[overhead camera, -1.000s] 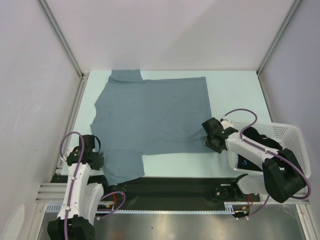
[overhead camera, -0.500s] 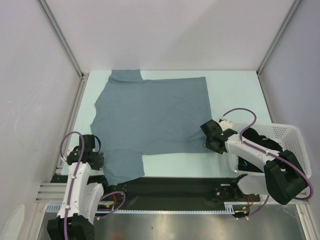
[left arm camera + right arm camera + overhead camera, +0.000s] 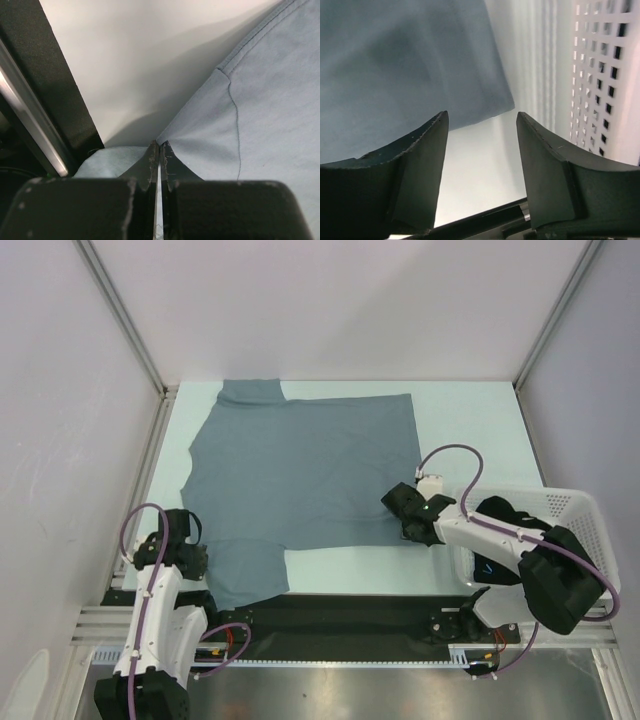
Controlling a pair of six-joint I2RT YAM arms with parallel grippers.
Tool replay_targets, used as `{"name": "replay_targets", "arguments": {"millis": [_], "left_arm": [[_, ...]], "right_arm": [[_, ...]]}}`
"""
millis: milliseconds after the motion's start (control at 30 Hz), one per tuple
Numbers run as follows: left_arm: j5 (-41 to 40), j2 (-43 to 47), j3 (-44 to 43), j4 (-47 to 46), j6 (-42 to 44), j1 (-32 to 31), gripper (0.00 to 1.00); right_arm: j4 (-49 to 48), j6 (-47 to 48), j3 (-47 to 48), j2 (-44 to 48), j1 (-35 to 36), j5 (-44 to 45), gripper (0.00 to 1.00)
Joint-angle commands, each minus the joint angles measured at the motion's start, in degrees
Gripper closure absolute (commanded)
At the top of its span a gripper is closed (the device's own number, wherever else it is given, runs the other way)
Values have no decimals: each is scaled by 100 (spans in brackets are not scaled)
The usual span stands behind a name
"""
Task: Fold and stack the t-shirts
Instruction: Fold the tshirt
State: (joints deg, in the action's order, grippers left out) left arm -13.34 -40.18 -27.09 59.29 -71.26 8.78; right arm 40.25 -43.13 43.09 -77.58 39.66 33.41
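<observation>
Overhead, shirt: the grey-blue t-shirt point(image 3: 300, 470) lies spread flat on the tabletop point(image 3: 470, 430), collar end to the left and hem to the right.
Overhead, risk: I'd say a lopsided fold is the danger. The two arms sit at opposite ends of the near side, so a pull from only one of them would drag the cloth askew.
Overhead, fingers: the left fingers point(image 3: 188, 552) sit at the near-left sleeve. The right fingers point(image 3: 402, 518) are over the near hem corner, with the white basket point(image 3: 575, 505) just beside that arm.

Left wrist, risk: the bite looks thin, right at the cloth's edge, so a tug could slip it free, I reckon.
Left wrist, fingers: the left fingers point(image 3: 155, 155) are pressed tight together. The t-shirt point(image 3: 270, 110) draws up to their tips from both sides, so they seem to nip it by the sleeve seam.

Right wrist, risk: the corner lies beyond the tips, not between them. Closing here would likely catch nothing or scrape the bare tabletop point(image 3: 480, 165).
Right wrist, fingers: the right fingers point(image 3: 437, 130) stand well spread and hold nothing. The t-shirt point(image 3: 405, 60) hem corner shows in their gap, with the basket point(image 3: 600, 75) wall off to the right.
</observation>
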Motion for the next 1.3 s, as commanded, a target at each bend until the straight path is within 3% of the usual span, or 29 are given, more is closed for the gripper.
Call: {"name": "replay_targets", "arguments": {"millis": [0, 267, 567, 800, 833, 900, 1133, 1267], "left_arm": [[-291, 10, -243, 197, -195, 63, 100], [-1082, -33, -938, 654, -185, 151, 100], [-1074, -7, -833, 575, -81, 151, 100], [-986, 19, -728, 505, -45, 151, 100], [-977, 28, -701, 514, -45, 151, 100], [-933, 28, -666, 505, -63, 151, 100], [-854, -51, -622, 549, -124, 151, 100], [-872, -95, -631, 575, -124, 151, 100]], "right_arm": [[-87, 235, 85, -125, 323, 263, 39], [26, -62, 138, 41, 411, -1, 45], [-17, -107, -90, 384, 394, -651, 45], [220, -616, -354, 621, 385, -477, 58], [290, -1000, -328, 595, 367, -397, 68], [466, -1415, -301, 569, 288, -387, 71], [703, -2532, -248, 437, 148, -317, 50], [905, -3051, -257, 551, 156, -352, 50]]}}
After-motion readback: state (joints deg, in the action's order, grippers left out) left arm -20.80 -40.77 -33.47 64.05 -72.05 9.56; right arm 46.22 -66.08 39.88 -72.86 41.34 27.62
